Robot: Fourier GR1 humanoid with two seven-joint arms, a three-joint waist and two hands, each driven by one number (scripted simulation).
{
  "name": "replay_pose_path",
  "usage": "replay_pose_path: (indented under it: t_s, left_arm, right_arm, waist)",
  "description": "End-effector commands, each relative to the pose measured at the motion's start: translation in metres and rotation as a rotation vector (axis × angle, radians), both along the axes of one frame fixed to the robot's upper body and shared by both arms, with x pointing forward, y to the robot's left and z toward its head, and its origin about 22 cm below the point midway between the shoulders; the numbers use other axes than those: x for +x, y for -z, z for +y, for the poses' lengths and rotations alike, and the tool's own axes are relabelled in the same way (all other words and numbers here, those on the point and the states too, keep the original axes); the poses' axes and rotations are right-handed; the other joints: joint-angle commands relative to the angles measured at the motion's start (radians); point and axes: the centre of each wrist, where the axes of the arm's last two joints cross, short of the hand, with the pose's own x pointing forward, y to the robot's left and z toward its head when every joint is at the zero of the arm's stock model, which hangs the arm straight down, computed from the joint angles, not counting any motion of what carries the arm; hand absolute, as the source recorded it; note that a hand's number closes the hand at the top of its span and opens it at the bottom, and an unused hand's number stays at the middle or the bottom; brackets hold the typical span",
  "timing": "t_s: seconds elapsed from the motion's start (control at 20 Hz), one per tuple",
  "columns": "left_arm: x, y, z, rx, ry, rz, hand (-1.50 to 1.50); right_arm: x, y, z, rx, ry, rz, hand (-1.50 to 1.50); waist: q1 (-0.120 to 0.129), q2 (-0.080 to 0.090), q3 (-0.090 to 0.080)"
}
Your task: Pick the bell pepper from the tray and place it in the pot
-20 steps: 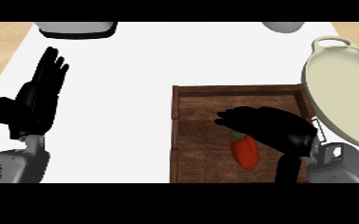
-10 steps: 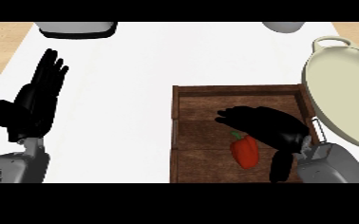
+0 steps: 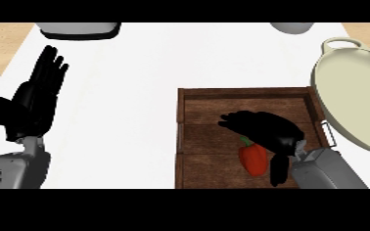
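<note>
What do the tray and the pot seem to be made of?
The tray looks like dark brown wood with a matte finish: plank seams show across its floor. The pot looks like cream enamel or glazed ceramic, smooth and even in colour; I cannot tell which.

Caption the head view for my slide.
Right hand at the bell pepper in the wooden tray, pot alongside, left hand resting open at left.

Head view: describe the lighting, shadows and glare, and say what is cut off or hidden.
Head view: flat, even light, no glare on the counter; head view: no clear shadow beside the left hand; head view: the black right hand partly covers the bell pepper; head view: the pot is cut off at the right edge.
</note>
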Motion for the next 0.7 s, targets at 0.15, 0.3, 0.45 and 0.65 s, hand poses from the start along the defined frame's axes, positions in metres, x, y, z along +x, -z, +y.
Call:
replay_pose_path:
  t_s: [0.15,0.3,0.45,0.65]
  left_arm:
    - [0.003,0.011,-0.013,0.001,0.013,0.012,0.00]
    - [0.011,0.009,-0.005,-0.003,0.004,-0.008,0.00]
    - [0.018,0.004,-0.005,-0.014,0.001,0.015,0.00]
    - [0.007,-0.003,-0.006,-0.008,-0.001,0.002,0.00]
  right_arm:
    - [-0.002,0.005,0.000,-0.021,-0.165,-0.073,1.50]
    - [0.007,0.010,-0.014,0.011,-0.162,-0.072,1.50]
    - [0.000,-0.006,0.012,-0.006,-0.157,-0.061,1.50]
    - [-0.025,0.031,0.008,0.010,0.027,-0.049,1.50]
  waist:
    - [-0.001,0.001,0.001]
    - [-0.002,0.001,0.001]
    - [-0.005,0.000,0.000]
    - [-0.016,-0.003,0.000]
